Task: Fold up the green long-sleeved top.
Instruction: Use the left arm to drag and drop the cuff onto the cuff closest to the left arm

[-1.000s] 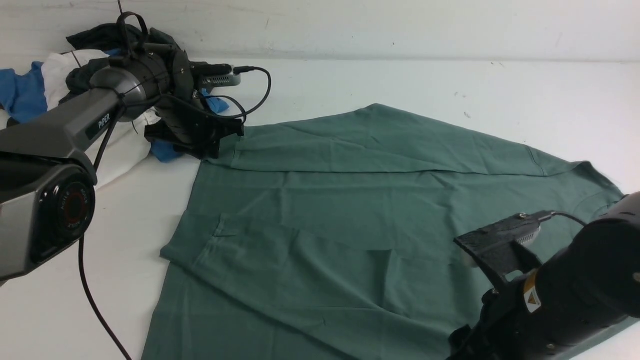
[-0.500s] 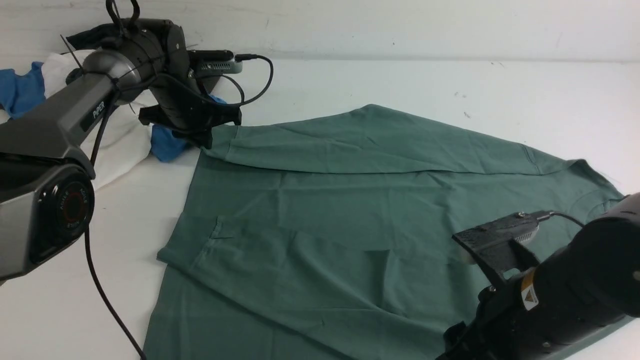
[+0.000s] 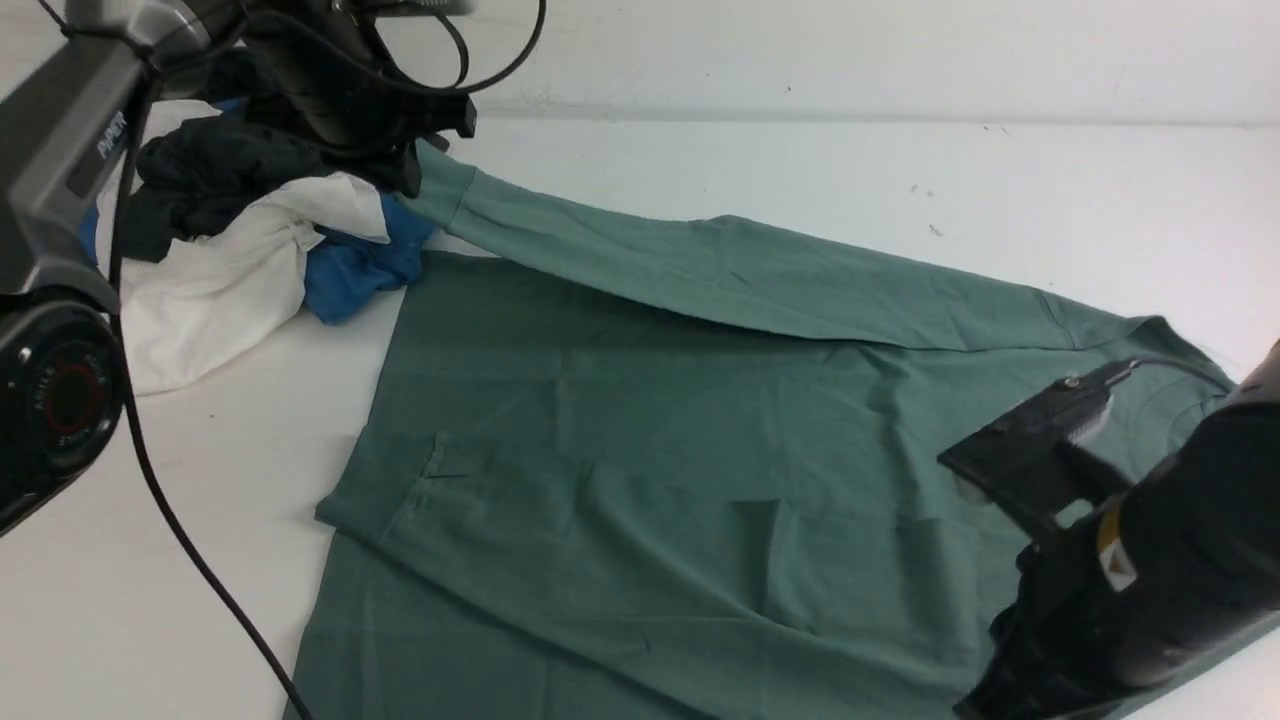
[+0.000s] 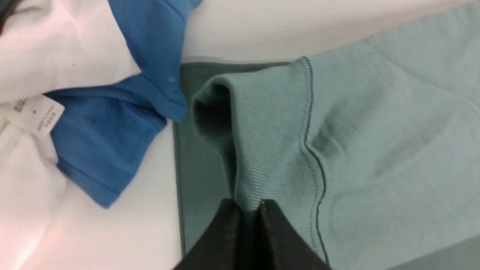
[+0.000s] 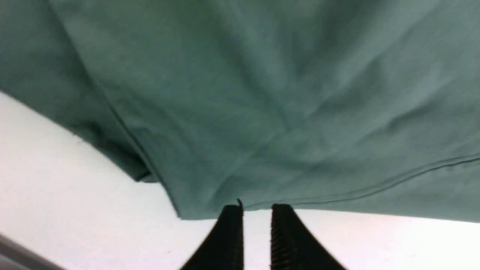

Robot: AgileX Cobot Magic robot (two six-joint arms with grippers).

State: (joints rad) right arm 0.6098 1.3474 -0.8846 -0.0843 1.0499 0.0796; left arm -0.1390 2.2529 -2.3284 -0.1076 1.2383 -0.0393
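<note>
We are on the sleeve fold. The green long-sleeved top (image 3: 650,450) lies spread just beside the clothes pile (image 3: 230,250), and our left gripper (image 4: 247,205) pinches its ribbed cuff (image 4: 270,123), raised beside that pile. Our right gripper (image 5: 257,210) hovers by the shoulder end, jaws nearly together; we cannot tell whether it holds cloth. Next, we judge, the cuff must be carried across the body, away from the pile.

Even, diffuse light from above, moderately bright. The white table (image 3: 800,170) looks washed out and takes a pinkish, overexposed cast in the left wrist view. On the green top (image 3: 650,450) a soft shadow band lies under its raised sleeve (image 3: 620,250). The right wrist view is soft and blurred, while the front view is sharper, slightly grainy.
</note>
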